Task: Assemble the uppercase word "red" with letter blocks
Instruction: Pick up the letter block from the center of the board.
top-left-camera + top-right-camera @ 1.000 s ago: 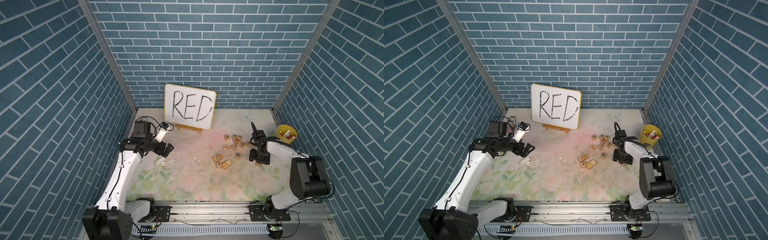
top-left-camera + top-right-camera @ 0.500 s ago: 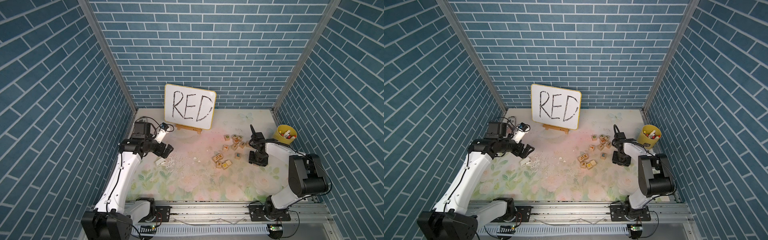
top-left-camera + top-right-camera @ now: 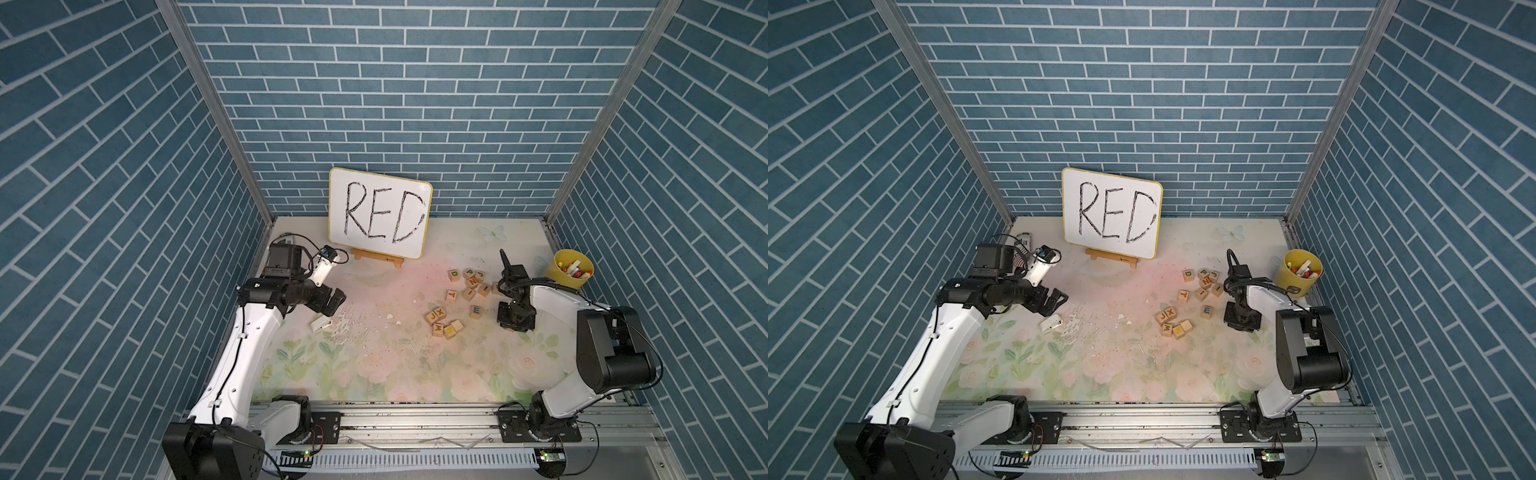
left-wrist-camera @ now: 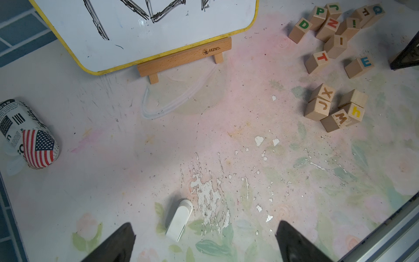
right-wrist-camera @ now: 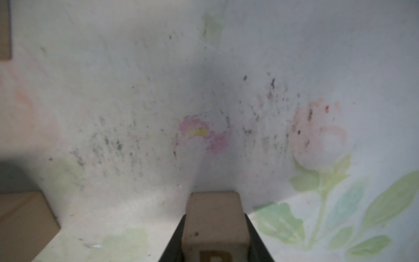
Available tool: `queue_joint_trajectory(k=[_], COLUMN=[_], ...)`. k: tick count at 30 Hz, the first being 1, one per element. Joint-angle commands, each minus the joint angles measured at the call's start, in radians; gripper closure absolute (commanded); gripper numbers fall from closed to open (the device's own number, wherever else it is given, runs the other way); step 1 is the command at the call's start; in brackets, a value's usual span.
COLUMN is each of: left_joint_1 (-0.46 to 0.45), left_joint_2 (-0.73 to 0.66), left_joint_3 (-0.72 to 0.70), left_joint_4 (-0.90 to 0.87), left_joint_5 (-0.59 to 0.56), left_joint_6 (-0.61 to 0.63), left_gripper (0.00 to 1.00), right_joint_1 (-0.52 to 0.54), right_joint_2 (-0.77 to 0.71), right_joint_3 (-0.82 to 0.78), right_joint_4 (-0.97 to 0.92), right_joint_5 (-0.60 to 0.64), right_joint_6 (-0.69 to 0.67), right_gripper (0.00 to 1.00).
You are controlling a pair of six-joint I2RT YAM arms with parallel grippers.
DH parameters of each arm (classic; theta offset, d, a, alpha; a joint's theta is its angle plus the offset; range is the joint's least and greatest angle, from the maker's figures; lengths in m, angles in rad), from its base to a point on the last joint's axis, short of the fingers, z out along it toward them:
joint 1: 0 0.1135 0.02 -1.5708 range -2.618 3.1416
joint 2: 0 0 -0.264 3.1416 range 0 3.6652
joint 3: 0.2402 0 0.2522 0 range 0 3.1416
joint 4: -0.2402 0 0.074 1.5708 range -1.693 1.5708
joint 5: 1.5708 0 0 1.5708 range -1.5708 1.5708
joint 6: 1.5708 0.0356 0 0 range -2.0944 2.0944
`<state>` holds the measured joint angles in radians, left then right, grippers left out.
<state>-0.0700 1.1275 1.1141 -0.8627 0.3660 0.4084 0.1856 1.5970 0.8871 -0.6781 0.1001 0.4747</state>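
Right wrist: right gripper (image 5: 214, 240) pinches a block (image 5: 214, 211), prob. R; E block (image 3: 476, 311) near it, D block (image 3: 454, 274) beyond, unplaced; left gripper (image 4: 205, 226) spread.

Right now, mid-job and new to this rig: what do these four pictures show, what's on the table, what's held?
A left arm and a right arm stand at a flowered table. Both top views look down on everything; each wrist camera looks past its own gripper. The left gripper is open. The right gripper is shut on a letter block, letter unreadable. Loose blocks, including the D block and E block, lie between the RED whiteboard and a yellow marker cup.
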Motion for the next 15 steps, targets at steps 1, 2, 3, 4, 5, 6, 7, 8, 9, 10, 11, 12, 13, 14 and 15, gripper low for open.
queue_joint_trajectory(k=[1, 2, 3, 4, 5, 6, 7, 8, 9, 10, 11, 12, 13, 14, 15], left_joint_1=[-0.004, -0.004, -0.004, -0.004, -0.004, -0.004, -0.004, -0.004, -0.004, -0.004, -0.004, -0.004, -0.004, -0.004, -0.004], left_joint_2=[-0.005, -0.004, -0.007, -0.007, -0.007, -0.007, -0.004, -0.005, -0.001, 0.001, 0.004, 0.007, 0.012, 0.014, 0.017], left_joint_3=[0.033, 0.036, 0.039, 0.042, 0.045, 0.048, 0.051, 0.057, 0.062, 0.069, 0.075, 0.081, 0.09, 0.097, 0.102], left_joint_4=[-0.017, -0.018, -0.019, -0.018, -0.016, -0.015, -0.015, -0.015, -0.016, -0.018, -0.018, -0.019, -0.025, -0.035, -0.042], left_joint_5=[-0.02, -0.021, -0.024, -0.028, -0.034, -0.037, -0.043, -0.049, -0.056, -0.059, -0.068, -0.078, -0.082, -0.083, -0.084], left_joint_6=[-0.005, -0.005, -0.005, -0.008, -0.011, -0.015, -0.021, -0.027, -0.032, -0.039, -0.053, -0.065, -0.077, -0.083, -0.084], left_gripper=[0.01, 0.01, 0.01, 0.01, 0.01, 0.01, 0.01, 0.01, 0.01, 0.01, 0.01, 0.01, 0.01, 0.01, 0.0], right_joint_1=[0.008, 0.009, 0.01, 0.016, 0.022, 0.031, 0.043, 0.057, 0.073, 0.092, 0.111, 0.129, 0.15, 0.172, 0.193], right_joint_2=[-0.004, -0.014, -0.024, -0.037, -0.051, -0.064, -0.075, -0.084, -0.09, -0.094, -0.097, -0.097, -0.095, -0.091, -0.084], right_joint_3=[-0.005, -0.004, -0.002, 0.002, 0.009, 0.02, 0.038, 0.059, 0.081, 0.108, 0.134, 0.16, 0.188, 0.215, 0.239], right_joint_4=[-0.021, -0.026, -0.03, -0.035, -0.044, -0.055, -0.071, -0.09, -0.106, -0.125, -0.14, -0.152, -0.162, -0.17, -0.172], right_joint_5=[0.003, 0.002, -0.002, -0.006, -0.008, -0.012, -0.013, -0.008, -0.009, -0.006, -0.006, -0.008, -0.012, -0.015, -0.021], right_joint_6=[0.012, 0.01, 0.01, 0.01, 0.01, 0.011, 0.011, 0.013, 0.016, 0.019, 0.024, 0.029, 0.035, 0.043, 0.051], right_gripper=[0.79, 0.8, 0.8, 0.8, 0.8, 0.79, 0.79, 0.79, 0.79, 0.8, 0.8, 0.8, 0.79, 0.8, 0.8])
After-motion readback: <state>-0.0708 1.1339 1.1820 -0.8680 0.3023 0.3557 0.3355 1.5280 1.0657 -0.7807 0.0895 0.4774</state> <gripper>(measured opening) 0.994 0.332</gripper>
